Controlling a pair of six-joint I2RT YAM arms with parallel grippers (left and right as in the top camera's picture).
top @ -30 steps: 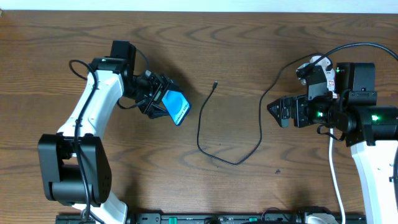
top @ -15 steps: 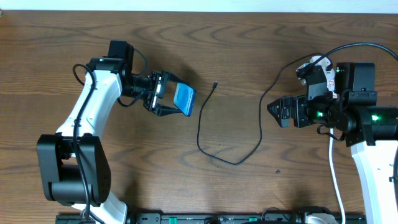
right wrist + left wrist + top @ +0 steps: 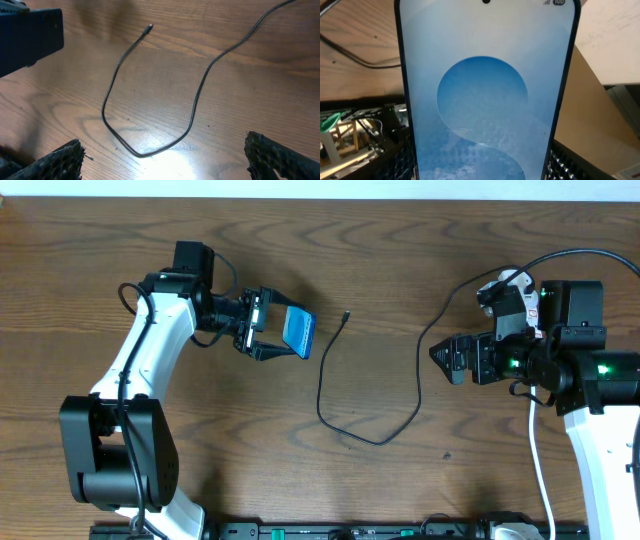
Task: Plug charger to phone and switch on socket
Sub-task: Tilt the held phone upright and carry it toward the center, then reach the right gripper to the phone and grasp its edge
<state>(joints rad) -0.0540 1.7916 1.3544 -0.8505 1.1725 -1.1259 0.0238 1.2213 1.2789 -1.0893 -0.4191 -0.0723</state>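
On the left side of the table, what has that arm got?

The left gripper (image 3: 282,330) is clamped on the phone (image 3: 300,332), one finger on each long edge. The phone is held tilted above the table, with its screen turned back toward the wrist.

How does it look from the left wrist?

The phone (image 3: 485,100) fills about half the view, showing a light blue screen with a round shape. The black ridged pads (image 3: 400,162) press against its sides low down. It does not touch the table (image 3: 400,240).

Where is the charger?

The charger (image 3: 322,395) is a thin black cable lying loose on the wood. Its small tip (image 3: 345,316) is just right of the phone and apart from it. The cable runs down from the tip, bends in a wide loop in the middle of the table and climbs toward the right arm. It runs to the white piece behind that arm. From the right wrist, the tip (image 3: 149,27) points up and to the right, with nothing holding it.

And the right gripper?

The right gripper (image 3: 440,360) hangs over the table right of the loop, holding nothing. Its fingers (image 3: 55,162) sit at the bottom corners of the wrist view, spread wide.

What about the socket?

The socket (image 3: 508,282) shows as a white piece with red marks above the right arm and is mostly hidden. A thick white cord (image 3: 540,470) runs down beside the arm. No switch can be made out.
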